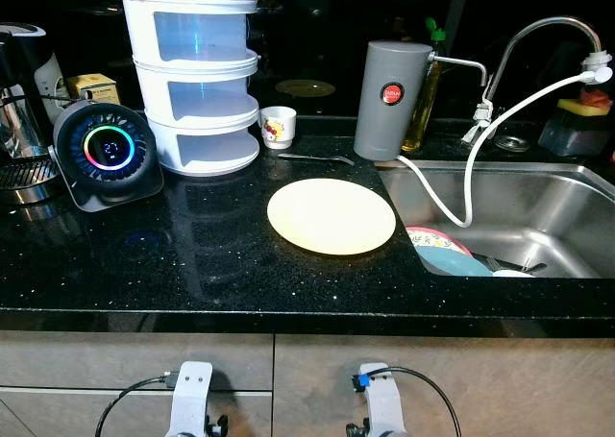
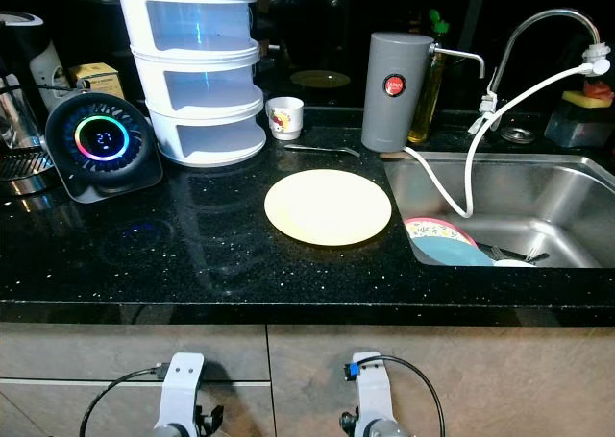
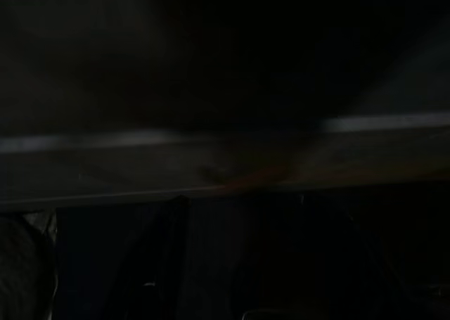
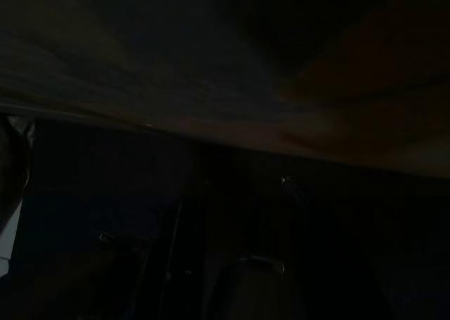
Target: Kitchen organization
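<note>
A pale yellow plate [image 1: 331, 216] lies flat on the black counter [image 1: 144, 264], just beside the sink [image 1: 538, 202], where other dishes [image 1: 444, 250] sit. It looks stiff, glossy and breakable, likely slippery on that polished stone; the rim nearest the robot seems the best place to pinch. Both arms hang below the counter edge, and I cannot tell how the left claw [image 1: 192, 423] or right claw [image 1: 377, 423] stands.

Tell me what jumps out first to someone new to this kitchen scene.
A pale yellow plate lies alone mid-counter on the black countertop. To its left, a round device glows with a rainbow ring beside a white tiered rack. Right of the plate, dishes sit in the steel sink.
</note>
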Controlling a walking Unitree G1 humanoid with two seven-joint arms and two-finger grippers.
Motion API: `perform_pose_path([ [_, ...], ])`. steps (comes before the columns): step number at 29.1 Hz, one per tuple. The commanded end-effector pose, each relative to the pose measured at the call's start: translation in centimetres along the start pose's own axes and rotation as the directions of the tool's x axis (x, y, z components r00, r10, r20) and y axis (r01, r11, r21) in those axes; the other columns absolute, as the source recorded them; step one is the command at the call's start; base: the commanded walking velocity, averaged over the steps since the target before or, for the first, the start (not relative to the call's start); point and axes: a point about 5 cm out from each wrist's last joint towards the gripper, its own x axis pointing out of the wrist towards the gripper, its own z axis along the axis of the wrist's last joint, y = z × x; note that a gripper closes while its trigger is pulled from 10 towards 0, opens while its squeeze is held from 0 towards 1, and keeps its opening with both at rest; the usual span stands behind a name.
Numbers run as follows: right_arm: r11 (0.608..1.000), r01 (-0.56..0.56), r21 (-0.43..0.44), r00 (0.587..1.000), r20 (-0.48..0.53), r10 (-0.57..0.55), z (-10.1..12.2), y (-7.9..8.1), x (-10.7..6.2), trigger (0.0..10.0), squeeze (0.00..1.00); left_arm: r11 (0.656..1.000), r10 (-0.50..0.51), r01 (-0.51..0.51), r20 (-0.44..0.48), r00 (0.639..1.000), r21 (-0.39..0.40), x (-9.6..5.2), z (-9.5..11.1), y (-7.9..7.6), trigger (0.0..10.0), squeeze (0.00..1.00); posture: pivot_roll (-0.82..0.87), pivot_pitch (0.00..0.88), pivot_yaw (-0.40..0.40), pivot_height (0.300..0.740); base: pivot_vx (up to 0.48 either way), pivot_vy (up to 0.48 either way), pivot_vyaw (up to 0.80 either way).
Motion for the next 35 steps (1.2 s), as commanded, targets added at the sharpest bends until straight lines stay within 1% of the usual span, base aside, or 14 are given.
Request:
perform_pose_path([
  [1,1.000,0.006,0.008,1.000,0.004,-0.006,0.1,0.0,0.0,10.0,0.00,1.000,0.008,-0.009,-0.020,1.000,-0.011,-0.1,-0.3,0.5,10.0,0.00,0.05,0.012,-0.041,0.740,0.000,0.000,0.00],
  [3,1.000,0.009,0.001,1.000,-0.016,-0.009,-0.6,-0.2,-0.1,10.0,0.00,1.000,0.015,-0.015,-0.038,0.999,-0.012,-0.3,-0.9,0.7,10.0,0.00,0.05,0.016,-0.045,0.740,0.000,0.000,0.00],
  [5,1.000,0.015,-0.008,0.998,-0.059,-0.016,-2.2,-0.6,-0.4,10.0,0.00,0.999,0.027,-0.028,-0.083,0.996,-0.014,-0.8,-2.6,1.1,10.0,0.00,0.05,0.016,-0.045,0.740,0.000,0.000,0.00],
  [6,1.000,0.015,-0.008,0.998,-0.059,-0.016,-2.2,-0.6,-0.4,10.0,0.00,0.999,0.027,-0.028,-0.083,0.996,-0.014,-0.8,-2.6,1.1,10.0,0.00,0.05,0.016,-0.045,0.740,0.000,0.000,0.00],
  [8,1.000,0.026,-0.014,0.995,-0.096,-0.027,-3.6,-1.0,-0.7,10.0,0.00,0.999,0.030,-0.032,-0.117,0.993,-0.017,-1.3,-4.0,1.3,10.0,0.00,0.05,0.024,-0.049,0.740,0.000,0.000,0.00],
  [13,0.999,0.042,-0.024,0.988,-0.150,-0.045,-5.7,-1.8,-1.4,10.0,0.00,0.999,0.027,-0.031,-0.166,0.986,-0.021,-2.2,-6.3,1.1,10.0,0.00,0.05,0.027,-0.050,0.740,0.000,0.000,0.00],
  [16,0.999,0.044,-0.022,0.987,-0.151,-0.047,-5.8,-1.9,-1.4,10.0,0.00,0.999,0.025,-0.030,-0.169,0.985,-0.022,-2.2,-6.5,1.0,10.0,0.00,0.05,0.031,-0.053,0.740,0.000,0.000,0.00],
  [19,0.999,0.040,-0.021,0.990,-0.136,-0.042,-5.1,-1.8,-1.2,10.0,0.00,0.999,0.025,-0.029,-0.156,0.987,-0.024,-1.9,-5.8,0.9,10.0,0.00,0.05,0.032,-0.055,0.740,0.000,0.000,0.00],
  [20,0.999,0.033,-0.023,0.993,-0.114,-0.035,-4.2,-1.5,-0.9,10.0,0.00,0.999,0.022,-0.025,-0.135,0.991,-0.021,-1.6,-5.0,0.9,10.0,0.00,0.05,0.032,-0.055,0.740,0.000,0.000,0.00],
  [22,0.999,0.031,-0.023,0.993,-0.110,-0.033,-4.0,-1.4,-0.9,10.0,0.00,0.999,0.021,-0.024,-0.131,0.991,-0.020,-1.5,-4.8,0.9,10.0,0.00,0.05,0.032,-0.055,0.740,0.000,0.000,0.00],
  [25,1.000,0.013,-0.023,0.998,-0.054,-0.014,-1.9,-0.8,-0.4,10.0,0.00,1.000,0.020,-0.022,-0.079,0.997,-0.021,-0.9,-2.9,0.9,10.0,0.00,0.05,0.032,-0.055,0.740,0.000,0.000,0.00],
  [27,1.000,0.010,-0.023,0.999,-0.043,-0.010,-1.5,-0.6,-0.3,10.0,0.00,1.000,0.020,-0.021,-0.070,0.997,-0.021,-0.8,-2.5,1.0,10.0,0.00,0.05,0.032,-0.055,0.740,0.000,0.000,0.00],
  [28,1.000,-0.002,-0.018,1.000,-0.004,0.002,-0.1,-0.2,0.0,10.0,0.00,1.000,0.020,-0.021,-0.040,0.999,-0.019,-0.5,-1.3,1.0,10.0,0.00,0.05,0.027,-0.054,0.740,0.000,0.000,0.00],
  [35,1.000,-0.021,-0.004,0.998,0.058,0.021,1.9,0.6,0.2,10.0,0.00,1.000,0.023,-0.023,0.003,1.000,-0.019,0.0,0.7,1.2,10.0,0.00,0.05,0.024,-0.054,0.740,0.000,0.000,0.00],
])
